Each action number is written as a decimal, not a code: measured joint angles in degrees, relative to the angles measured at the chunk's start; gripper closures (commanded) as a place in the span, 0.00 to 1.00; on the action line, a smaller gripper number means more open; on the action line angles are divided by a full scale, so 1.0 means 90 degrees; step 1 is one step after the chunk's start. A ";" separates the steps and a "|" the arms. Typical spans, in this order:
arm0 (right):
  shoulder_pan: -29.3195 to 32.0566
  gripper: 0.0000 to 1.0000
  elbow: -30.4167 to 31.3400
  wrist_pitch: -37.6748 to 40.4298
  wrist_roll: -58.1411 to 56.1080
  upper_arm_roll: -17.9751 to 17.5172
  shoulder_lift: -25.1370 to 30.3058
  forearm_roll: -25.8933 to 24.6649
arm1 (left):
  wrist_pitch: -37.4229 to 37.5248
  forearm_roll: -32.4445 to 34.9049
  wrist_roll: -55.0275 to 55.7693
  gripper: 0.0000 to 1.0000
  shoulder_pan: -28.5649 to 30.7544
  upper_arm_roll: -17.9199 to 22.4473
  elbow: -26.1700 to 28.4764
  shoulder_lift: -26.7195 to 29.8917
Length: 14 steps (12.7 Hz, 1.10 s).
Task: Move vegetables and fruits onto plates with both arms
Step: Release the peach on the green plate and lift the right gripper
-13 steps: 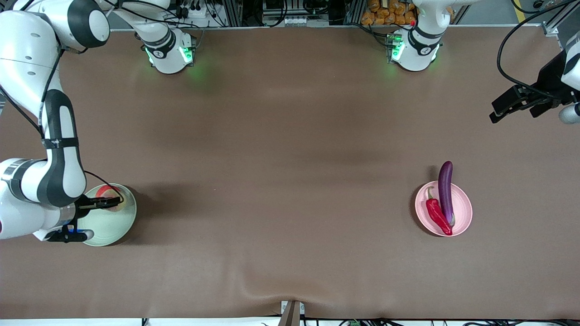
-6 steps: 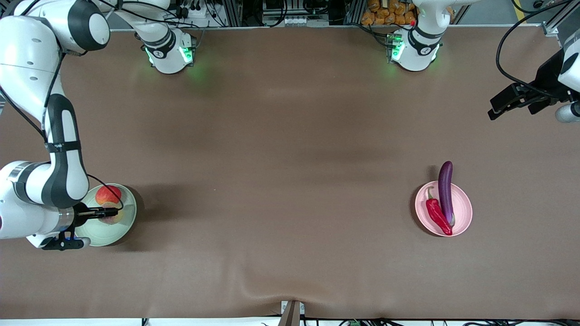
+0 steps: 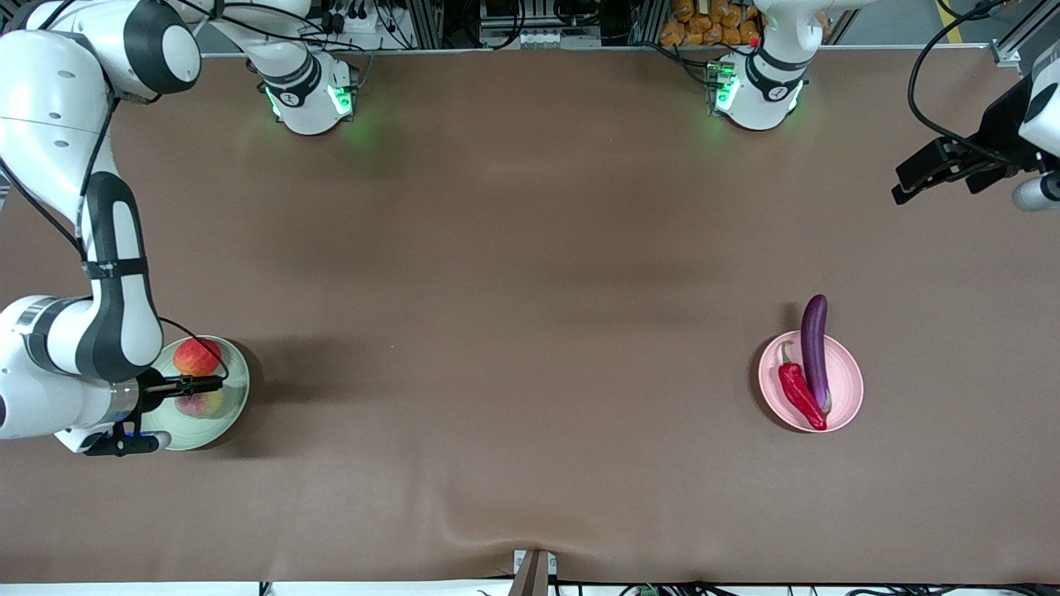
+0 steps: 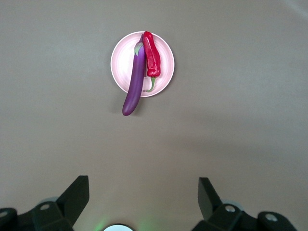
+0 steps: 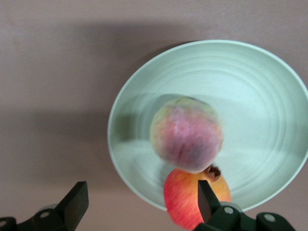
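The pale green plate (image 3: 234, 410) lies near the right arm's end of the table and holds the red apple (image 3: 197, 356) and the peach (image 3: 199, 405), side by side. My right gripper (image 3: 209, 383) hovers over this plate, open and empty. In the right wrist view the peach (image 5: 186, 134) is blurred, next to the apple (image 5: 190, 199) on the green plate (image 5: 260, 91). The pink plate (image 3: 846, 385) holds the purple eggplant (image 3: 814, 348), one end sticking over the rim, and the red chili (image 3: 800, 394). My left gripper (image 3: 915, 175) is open and empty, high over the left arm's end of the table.
The brown table cover (image 3: 513, 331) spans the space between the two plates. The left wrist view shows the pink plate (image 4: 119, 55) with the eggplant (image 4: 134, 86) and the chili (image 4: 152, 55) from above. The arms' green-lit bases (image 3: 310, 95) stand at the table's edge by the robots.
My right gripper has let go of the peach, which now lies on the green plate beside the apple. The left gripper has drawn a little farther away from the pink plate.
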State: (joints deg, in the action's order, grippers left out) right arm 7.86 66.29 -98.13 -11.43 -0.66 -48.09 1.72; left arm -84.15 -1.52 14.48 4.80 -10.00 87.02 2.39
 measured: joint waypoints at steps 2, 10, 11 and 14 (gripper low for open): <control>-0.0103 0.00 -0.0379 0.0708 0.0000 -0.0041 0.0127 0.0002 | 0.0109 0.0000 0.0000 0.00 0.0001 0.0011 -0.0002 0.0102; -0.0714 0.00 -0.0633 0.2626 0.1380 -0.0058 0.2128 -0.0001 | 0.0233 0.0000 -0.0375 0.00 -0.0001 0.0034 -0.0004 0.0193; -0.0807 0.00 -0.0406 0.2596 0.1452 -0.0058 0.2375 -0.0002 | 0.0260 0.0000 -0.0376 0.00 -0.0002 0.0028 -0.0005 0.0196; -0.0928 0.00 0.0389 0.2441 0.1462 -0.0061 0.3320 -0.0004 | 0.0355 0.0000 -0.0376 0.00 -0.0002 0.0023 -0.0007 0.0209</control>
State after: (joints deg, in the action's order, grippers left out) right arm -0.49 69.79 -76.16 1.73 -1.20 -18.21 1.68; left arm -80.96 -1.52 11.09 4.78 -9.79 86.96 4.27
